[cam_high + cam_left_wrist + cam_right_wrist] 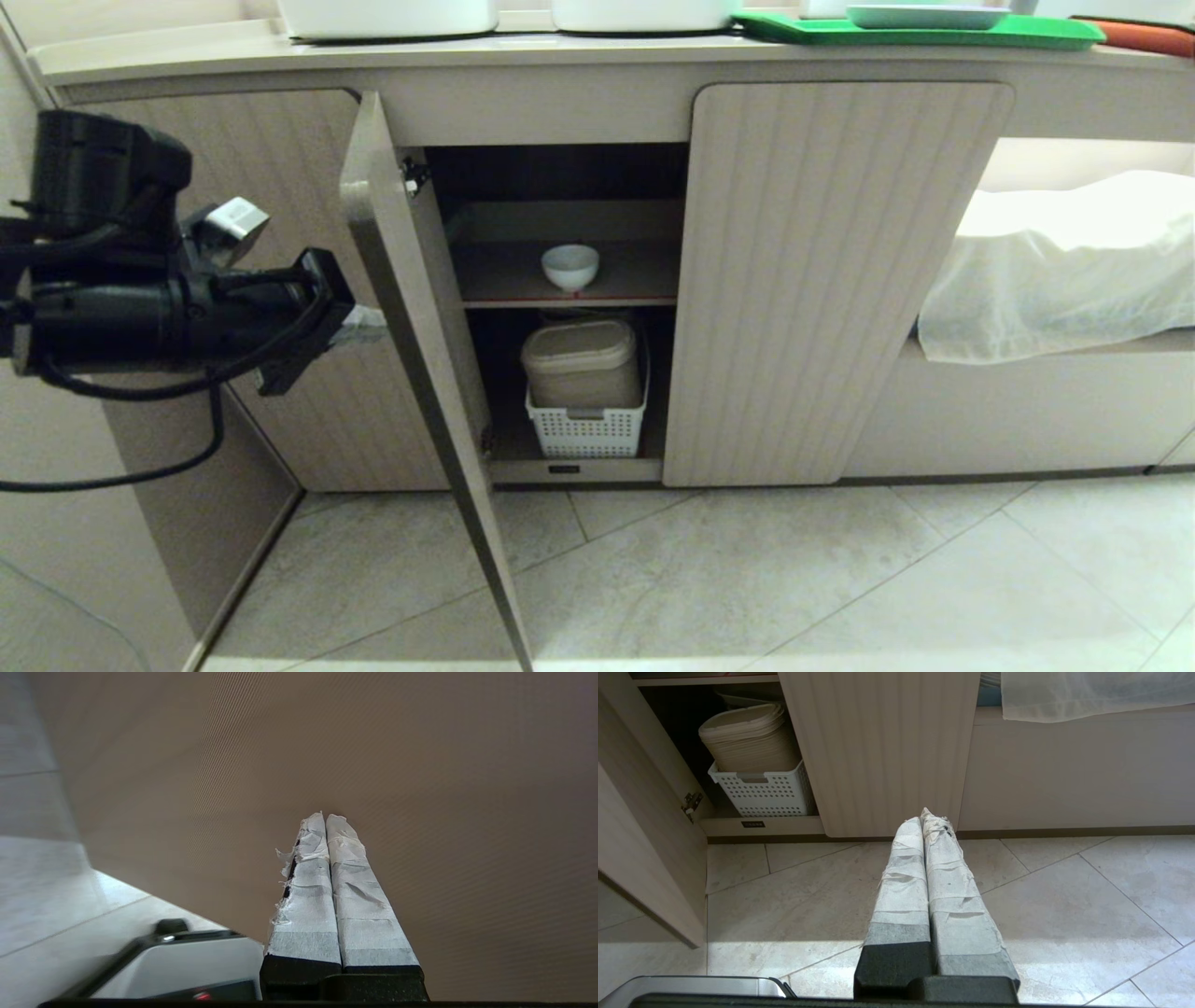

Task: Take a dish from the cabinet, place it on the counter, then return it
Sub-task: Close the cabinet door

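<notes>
White and glossy, the dish [569, 266] sits on the upper shelf of the cabinet [845, 280], whose left door [411, 308] stands open; below it a beige lidded container rests in a white perforated basket [586, 425]. The counter [523, 51] runs above. The left gripper [359, 322] hovers just outside that open door.

From the left wrist, taped fingers [355, 891] press together, empty, facing the fluted panel.

From the right wrist, the right gripper [930, 823] (parked over floor tiles) is likewise closed.

Judged step: approaching the open door. Next, keep the fingers closed, push the door shut from outside.
</notes>
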Available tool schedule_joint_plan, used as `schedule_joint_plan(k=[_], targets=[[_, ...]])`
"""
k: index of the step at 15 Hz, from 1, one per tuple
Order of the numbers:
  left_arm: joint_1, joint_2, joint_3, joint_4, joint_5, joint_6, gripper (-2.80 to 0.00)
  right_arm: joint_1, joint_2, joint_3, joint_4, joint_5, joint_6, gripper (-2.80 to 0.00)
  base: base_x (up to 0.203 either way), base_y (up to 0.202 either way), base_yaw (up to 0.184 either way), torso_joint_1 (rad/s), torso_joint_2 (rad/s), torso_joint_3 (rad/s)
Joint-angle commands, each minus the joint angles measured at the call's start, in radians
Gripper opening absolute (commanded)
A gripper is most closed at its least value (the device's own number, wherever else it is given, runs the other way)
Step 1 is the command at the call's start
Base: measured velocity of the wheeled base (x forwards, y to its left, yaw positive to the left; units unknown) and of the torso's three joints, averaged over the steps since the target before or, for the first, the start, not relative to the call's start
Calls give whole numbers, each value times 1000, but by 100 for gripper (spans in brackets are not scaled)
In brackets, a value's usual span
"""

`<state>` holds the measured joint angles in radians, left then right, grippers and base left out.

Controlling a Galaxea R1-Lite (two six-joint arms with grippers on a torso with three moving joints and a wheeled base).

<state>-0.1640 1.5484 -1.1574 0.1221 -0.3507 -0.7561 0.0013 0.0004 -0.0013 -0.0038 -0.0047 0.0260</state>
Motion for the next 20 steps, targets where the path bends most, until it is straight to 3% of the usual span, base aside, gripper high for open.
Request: schedule_joint_plan(k=[1,4,13,20], targets=[[-35,69,-66,1,1,-65,-280,0,1,0,-1,0,0,-280,0,0,0,0,0,0],[-88,135,-133,1,69,-98,-280,0,1,0,-1,0,0,-280,0,0,0,0,0,0],[-145,341,-359,1,136,-102,-280,0,1,1,-1,0,0,-280,0,0,0,0,0,0],[-200,568,-686,3,238,-115,-280,0,1,0,-1,0,0,-280,0,0,0,0,0,0]])
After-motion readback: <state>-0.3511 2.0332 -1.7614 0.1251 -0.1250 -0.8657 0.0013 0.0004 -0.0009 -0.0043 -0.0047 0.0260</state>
